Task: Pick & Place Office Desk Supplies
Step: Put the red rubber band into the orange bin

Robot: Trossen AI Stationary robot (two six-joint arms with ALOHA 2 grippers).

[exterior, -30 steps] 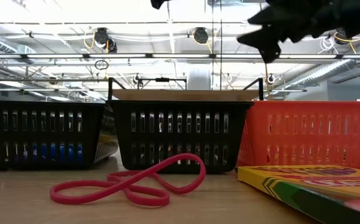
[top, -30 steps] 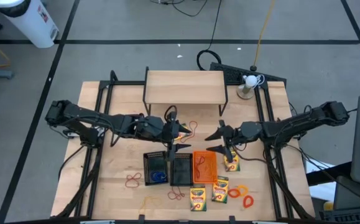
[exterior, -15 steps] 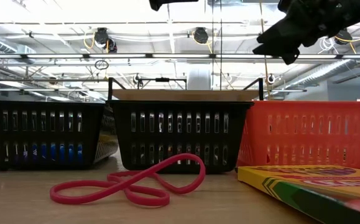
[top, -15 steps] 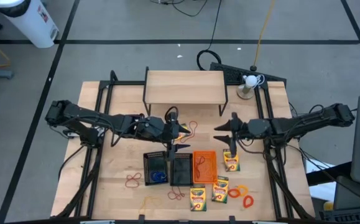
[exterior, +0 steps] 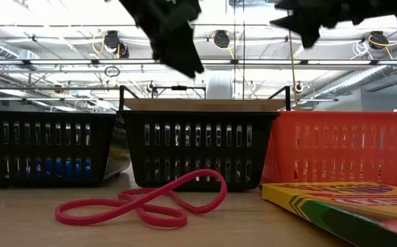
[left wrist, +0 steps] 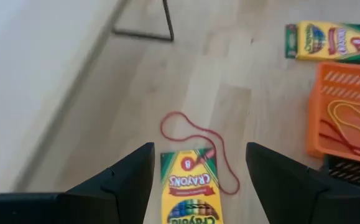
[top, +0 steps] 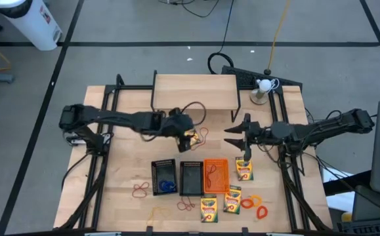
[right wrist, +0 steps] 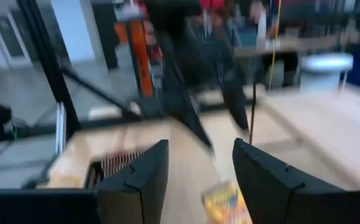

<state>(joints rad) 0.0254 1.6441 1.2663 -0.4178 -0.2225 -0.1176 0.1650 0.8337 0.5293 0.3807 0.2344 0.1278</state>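
Observation:
My left gripper (top: 185, 131) hangs open, tipped down, over a yellow-and-green crayon box (left wrist: 189, 186) lying flat in front of the shelf. Its fingers hang well above the box without touching it. A red rubber band (left wrist: 199, 148) lies partly across that box. My right gripper (top: 234, 135) is open and level, above the table near another crayon box (top: 244, 169). Two black mesh trays (top: 164, 177) (top: 191, 178) and an orange tray (top: 216, 176) stand side by side. The left black tray holds something blue, and the orange one holds an orange band (left wrist: 347, 121).
The wooden shelf (top: 194, 92) stands at the far edge, and a white ball on a stand (top: 263, 85) is at the far right. Two crayon boxes (top: 209, 208) (top: 232, 198) and loose bands (top: 140, 190) (top: 186, 205) (top: 252, 200) (top: 262, 212) lie near the front edge.
My left gripper has swung toward the far edge, away from above the black trays. It has sunk and tipped downward over the crayon box by the shelf. My right gripper has risen a little and drawn back toward the table's right and far side.

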